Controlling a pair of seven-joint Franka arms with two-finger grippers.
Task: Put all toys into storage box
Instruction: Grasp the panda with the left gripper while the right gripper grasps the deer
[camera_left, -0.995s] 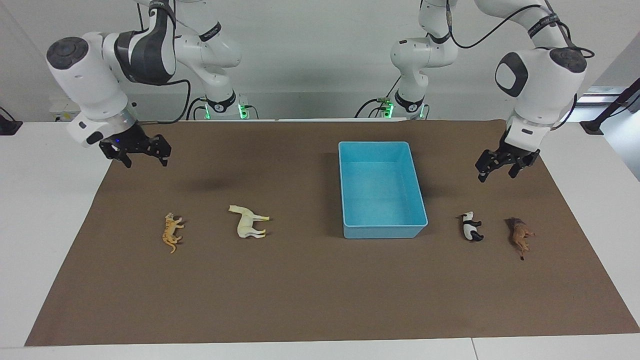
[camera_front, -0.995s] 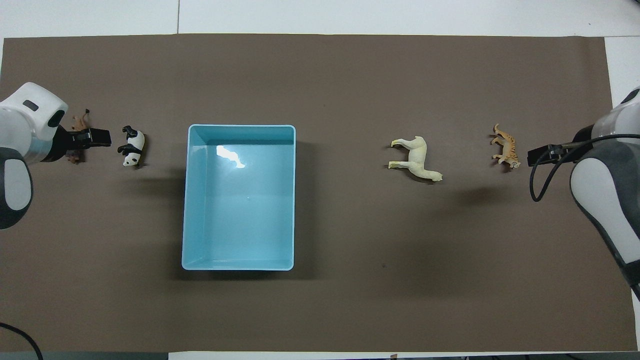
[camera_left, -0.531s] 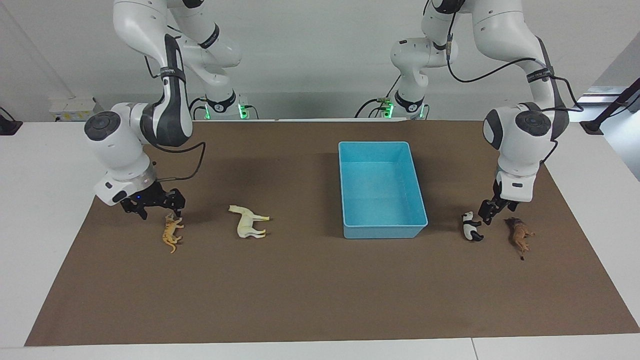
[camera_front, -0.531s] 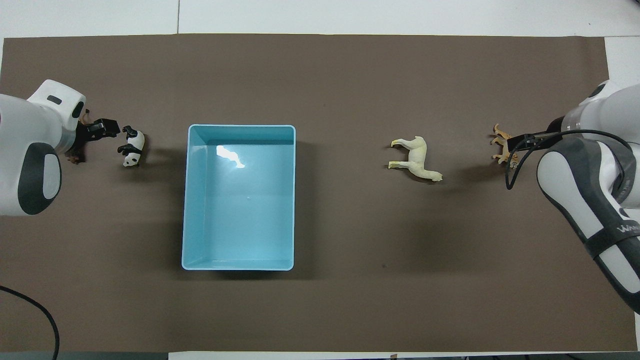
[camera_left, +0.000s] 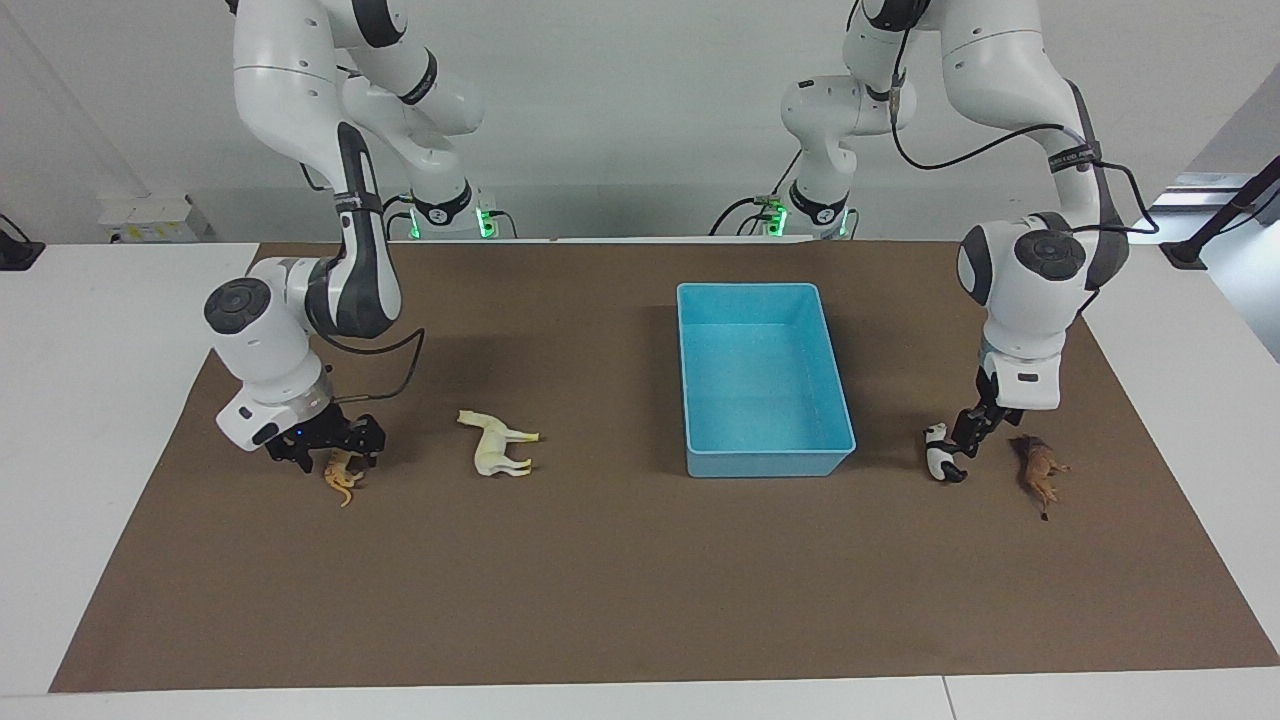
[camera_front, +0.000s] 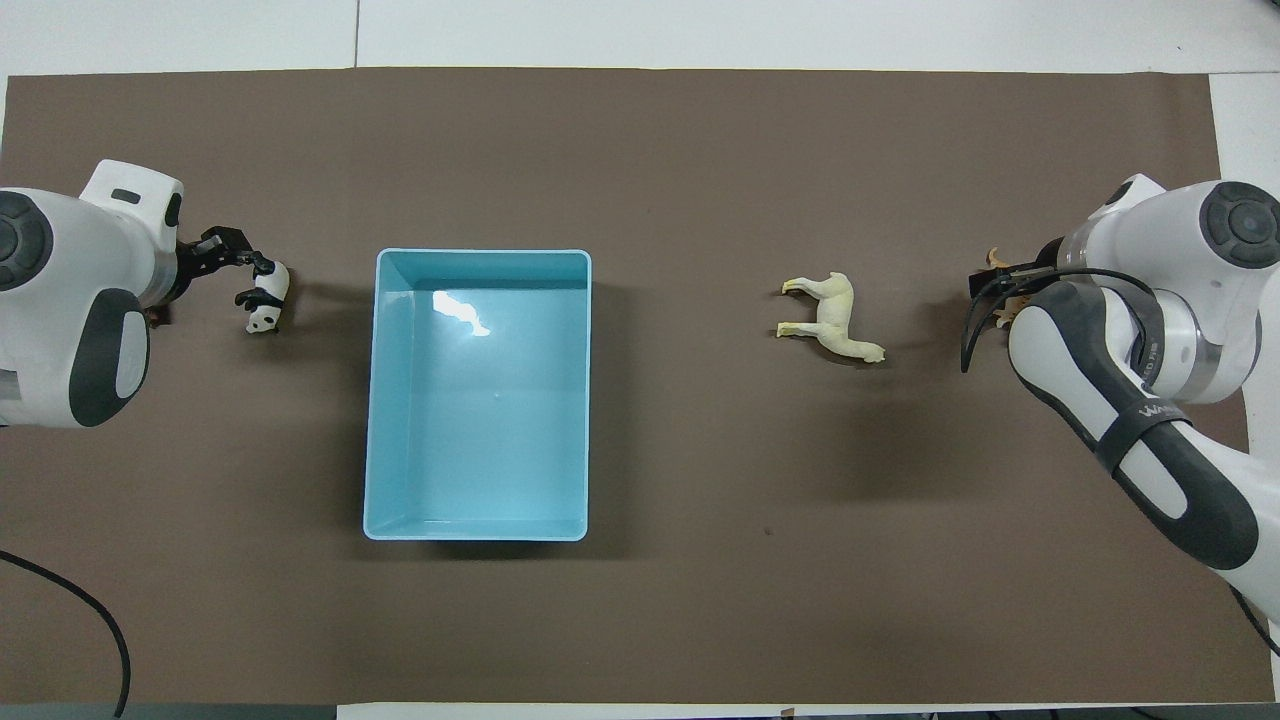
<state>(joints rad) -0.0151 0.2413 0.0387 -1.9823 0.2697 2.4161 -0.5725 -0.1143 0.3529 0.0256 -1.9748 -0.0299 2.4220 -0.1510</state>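
The light blue storage box (camera_left: 768, 463) stands empty on the brown mat; it also shows in the overhead view (camera_front: 478, 254). The cream-white horse (camera_left: 497, 445) lies beside it toward the right arm's end. My right gripper (camera_left: 335, 452) is open and low, its fingers astride the orange tiger (camera_left: 343, 482). My left gripper (camera_left: 968, 432) is open and low at the black-and-white panda (camera_left: 940, 458), hovering above its upper end. The brown lion (camera_left: 1038, 470) lies beside the panda, toward the left arm's end. In the overhead view the arms hide most of the tiger and the lion.
The brown mat (camera_left: 620, 580) covers the white table. All four toys lie in a row about level with the box's end farthest from the robots.
Both grippers have come down from above the mat. The right one has dropped onto the tiger and the left one toward the panda. No toy has moved.
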